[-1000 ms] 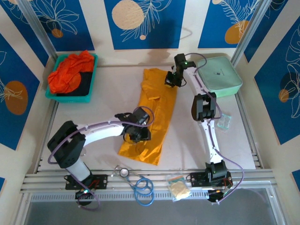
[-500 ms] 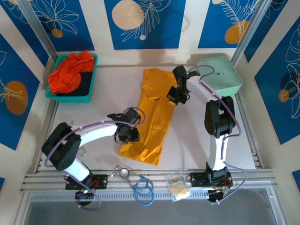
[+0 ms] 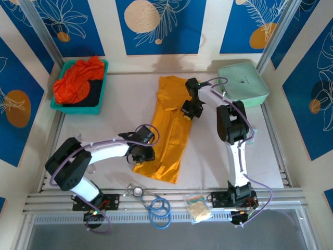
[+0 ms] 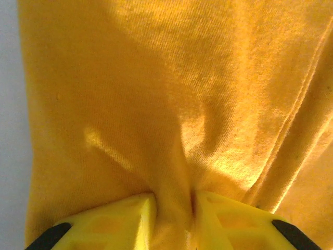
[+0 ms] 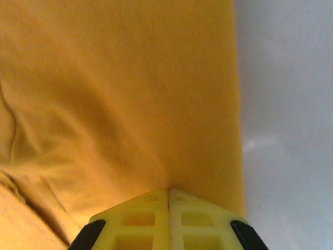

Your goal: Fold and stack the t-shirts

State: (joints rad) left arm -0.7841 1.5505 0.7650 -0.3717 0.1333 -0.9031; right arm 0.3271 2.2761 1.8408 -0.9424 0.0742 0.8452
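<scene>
The yellow t-shirt point(image 3: 169, 130) lay in a long strip down the middle of the white counter point(image 3: 114, 104), running from upper centre of the overhead frame toward lower left, its lower end rumpled. The left fingers point(image 3: 141, 154) sat at the strip's lower left edge. In the left wrist view they point(image 4: 122, 219) were nearly closed, with a ridge of the yellow cloth point(image 4: 171, 104) squeezed up in the narrow gap between them and creases fanning out from the pinch. The right fingers point(image 3: 188, 110) were at the strip's right edge, toward its upper end. In the right wrist view they point(image 5: 148, 211) were pressed flat against each other with no gap – the cloth point(image 5: 114, 88) ran in under their tips, shaded and creased there, so they appeared to nip its edge, with bare counter showing to the right. The red-orange t-shirts point(image 3: 77, 82) were heaped in a teal tray point(image 3: 105, 66) at the upper left of the counter. A mint-green case point(image 3: 244, 86) rested at the upper right. Along the near edge lay a stethoscope point(image 3: 156, 205) and, just beside it, a small clear bag point(image 3: 197, 207).
</scene>
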